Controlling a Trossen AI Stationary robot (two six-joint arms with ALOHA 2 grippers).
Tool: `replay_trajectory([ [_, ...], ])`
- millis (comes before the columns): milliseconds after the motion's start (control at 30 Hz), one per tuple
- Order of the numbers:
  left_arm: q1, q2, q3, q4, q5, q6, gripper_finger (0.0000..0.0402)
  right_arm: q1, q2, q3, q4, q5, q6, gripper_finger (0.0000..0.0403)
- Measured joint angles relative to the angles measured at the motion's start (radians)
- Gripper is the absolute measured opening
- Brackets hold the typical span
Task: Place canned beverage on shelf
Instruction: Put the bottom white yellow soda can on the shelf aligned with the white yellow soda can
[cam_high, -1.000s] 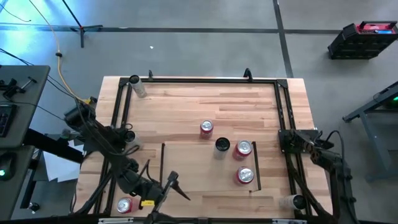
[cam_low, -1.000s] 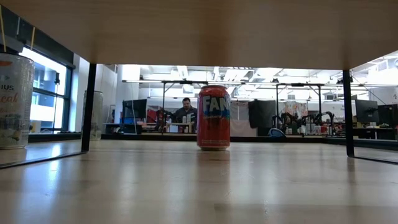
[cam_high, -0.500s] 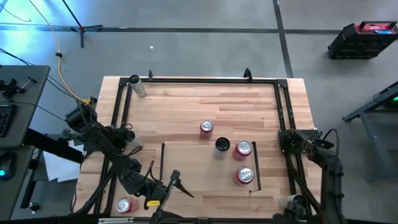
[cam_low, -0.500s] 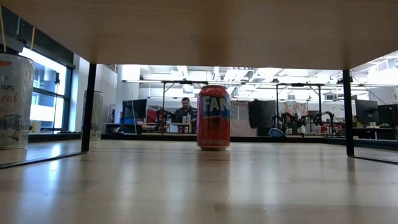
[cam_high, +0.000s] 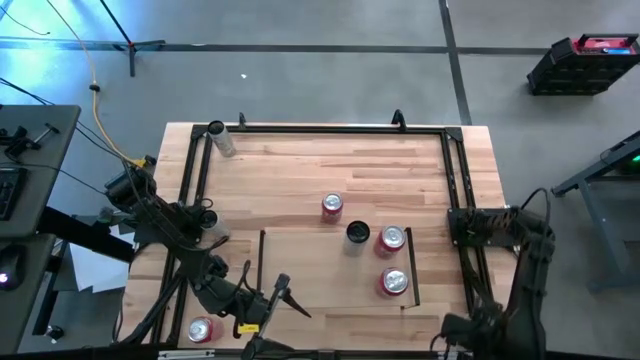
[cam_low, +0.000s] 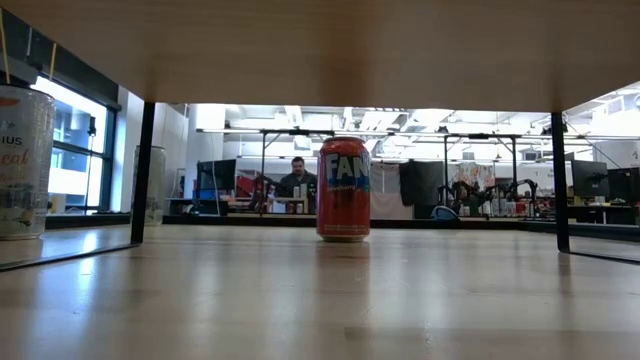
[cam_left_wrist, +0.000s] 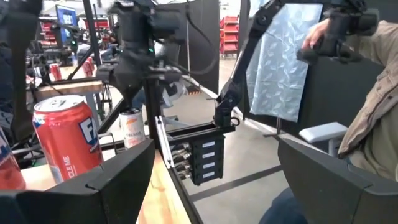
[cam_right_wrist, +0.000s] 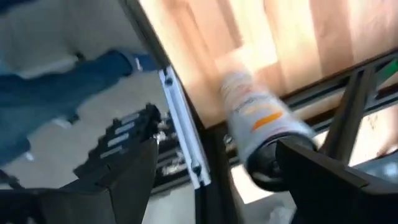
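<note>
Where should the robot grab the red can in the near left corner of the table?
Probably around the round side wall, about halfway up. The red can stands upright, top facing up, near the table's near-left corner, beside the left gripper, which is open. Coming in level from the shelf side looks shortest.

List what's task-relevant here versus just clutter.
Job: shelf; red can off the shelf; white can at table edge; right end effector, open near it; left end effector, open.
Clutter: black crate; yellow cable; person.

Overhead, table-level, two wrist views
</note>
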Motion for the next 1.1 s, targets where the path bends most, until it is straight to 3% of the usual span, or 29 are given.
replay_trajectory([
  [133, 0.002, 0.0, 0.0, -0.007, 0.0, 0.0, 0.0333, -0.002, -0.095, -0.088, 0.0, 0.04, 0.039, 0.0312],
  [300, 0.007, 0.0, 0.0, -0.015, 0.0, 0.0, 0.0333, 0.02, -0.196, -0.264, 0.005, -0.013, 0.1, 0.0318],
  [500, 0.006, 0.0, 0.0, -0.014, 0.0, -0.013, 0.0333, 0.005, -0.255, -0.417, 0.195, -0.187, 0.131, 0.0364],
  [767, 0.018, 0.0, 0.0, -0.013, -0.002, 0.023, 0.0333, -0.023, -0.284, -0.405, 0.243, -0.084, 0.135, 0.0397],
  [1100, 0.021, -0.001, 0.0, -0.017, -0.004, 0.0, 0.0333, 0.047, -0.254, -0.405, 0.229, -0.087, 0.117, 0.0397],
])
